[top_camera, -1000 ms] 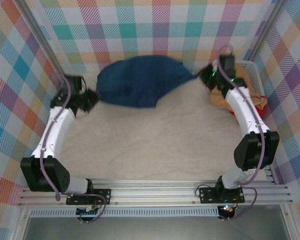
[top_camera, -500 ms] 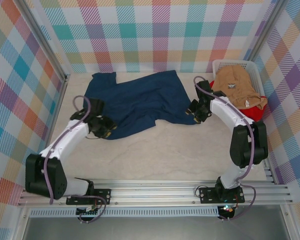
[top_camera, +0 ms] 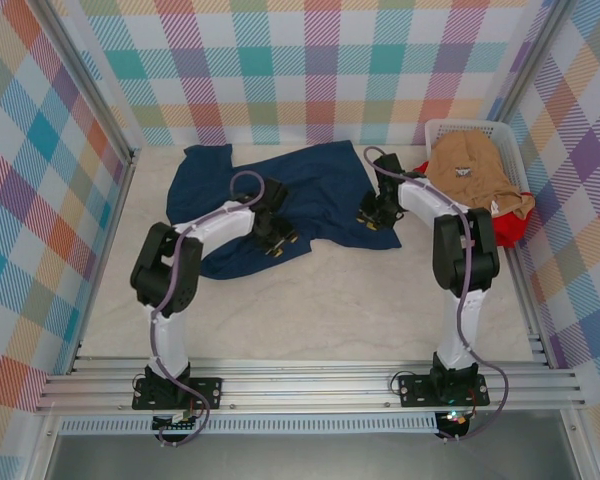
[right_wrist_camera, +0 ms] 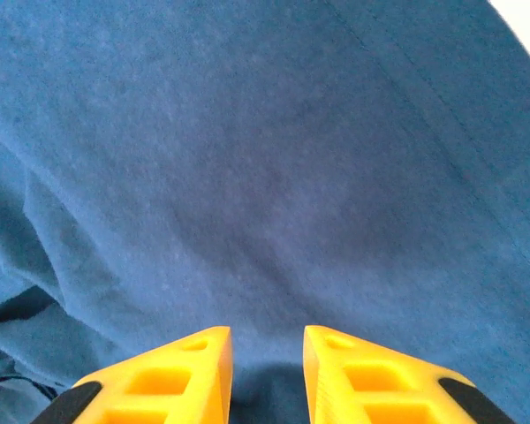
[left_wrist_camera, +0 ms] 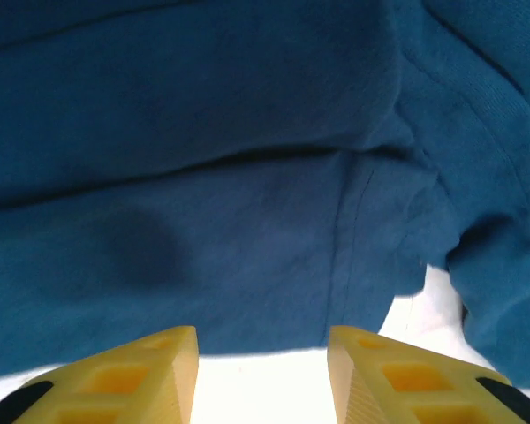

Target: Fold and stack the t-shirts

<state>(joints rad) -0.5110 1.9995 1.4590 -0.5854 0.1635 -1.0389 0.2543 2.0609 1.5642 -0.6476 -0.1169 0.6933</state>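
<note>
The navy blue cotton t-shirt (top_camera: 280,190) now lies spread but rumpled on the far middle of the pale table (top_camera: 330,300); a second ago it hung billowed between the two arms. Both arms have since let go and moved inward. The left fingers (left_wrist_camera: 159,358) stand apart over the near hem, and the right fingers (right_wrist_camera: 194,353) stand apart over the shirt's right side, holding nothing. Folding can likely start after smoothing. The tan t-shirt (top_camera: 472,172) and bright red t-shirt (top_camera: 508,228) wait in the white plastic basket (top_camera: 435,128), crowding the right arm.

Navy t-shirt (top_camera: 320,188), tan t-shirt (top_camera: 470,170), red t-shirt (top_camera: 510,228)
</note>
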